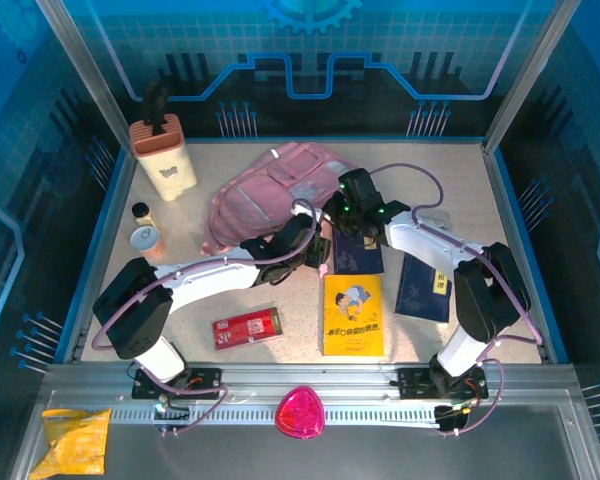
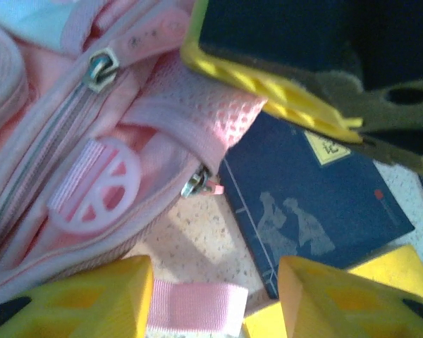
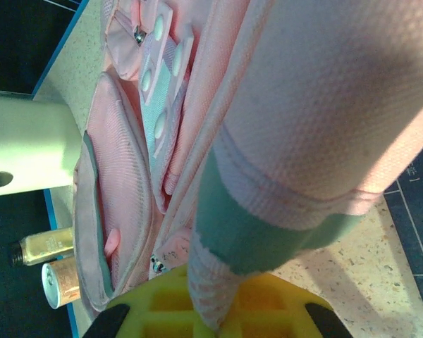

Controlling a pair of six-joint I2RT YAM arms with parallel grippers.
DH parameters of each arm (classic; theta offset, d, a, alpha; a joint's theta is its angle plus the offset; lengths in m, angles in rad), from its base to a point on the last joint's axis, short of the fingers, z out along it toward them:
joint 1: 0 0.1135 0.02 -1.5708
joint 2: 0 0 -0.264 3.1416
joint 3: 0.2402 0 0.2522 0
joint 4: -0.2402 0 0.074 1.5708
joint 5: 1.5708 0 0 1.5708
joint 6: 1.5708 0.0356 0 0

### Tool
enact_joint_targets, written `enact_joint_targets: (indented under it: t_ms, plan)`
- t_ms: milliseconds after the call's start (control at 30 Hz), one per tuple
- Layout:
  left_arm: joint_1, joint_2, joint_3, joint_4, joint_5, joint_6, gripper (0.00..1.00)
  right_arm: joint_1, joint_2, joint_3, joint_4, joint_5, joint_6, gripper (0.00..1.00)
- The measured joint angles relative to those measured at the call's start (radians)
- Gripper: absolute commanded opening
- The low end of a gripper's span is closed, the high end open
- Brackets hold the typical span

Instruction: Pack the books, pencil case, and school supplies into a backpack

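Toward the near edge of the surface (image 1: 450, 190) lie the red pencil case (image 1: 247, 327), left of centre, and the yellow book (image 1: 352, 315) beside it. One navy book (image 1: 424, 287) lies nearer the right edge. Mid-surface, the left hand (image 2: 215, 282) has its fingers apart over a pink strap (image 2: 194, 308), beside the second navy book (image 2: 317, 211). The right hand (image 3: 218, 296) is clamped on fabric of the backpack (image 1: 270, 190), which lies toward the far edge.

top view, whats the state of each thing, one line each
backpack, lying on table, pinched by right claw
right claw, shut on backpack
left claw, open, over a pink strap
yellow book, closed, flat on table
navy book at right, closed, flat on table
pencil case, flat on table, unpacked
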Motion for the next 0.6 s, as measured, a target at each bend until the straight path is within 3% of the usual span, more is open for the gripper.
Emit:
enact_joint_targets:
  t_ms: [433, 600]
  plan:
    - [0.001, -0.166, -0.307, 0.264, -0.037, 0.096, 0.63, 0.008, -0.032, 0.069, -0.029, -0.08, 0.026, 0.0]
    - [0.006, -0.171, -0.343, 0.323, -0.037, 0.138, 0.64, 0.011, -0.056, 0.075, -0.029, -0.08, 0.034, 0.0]
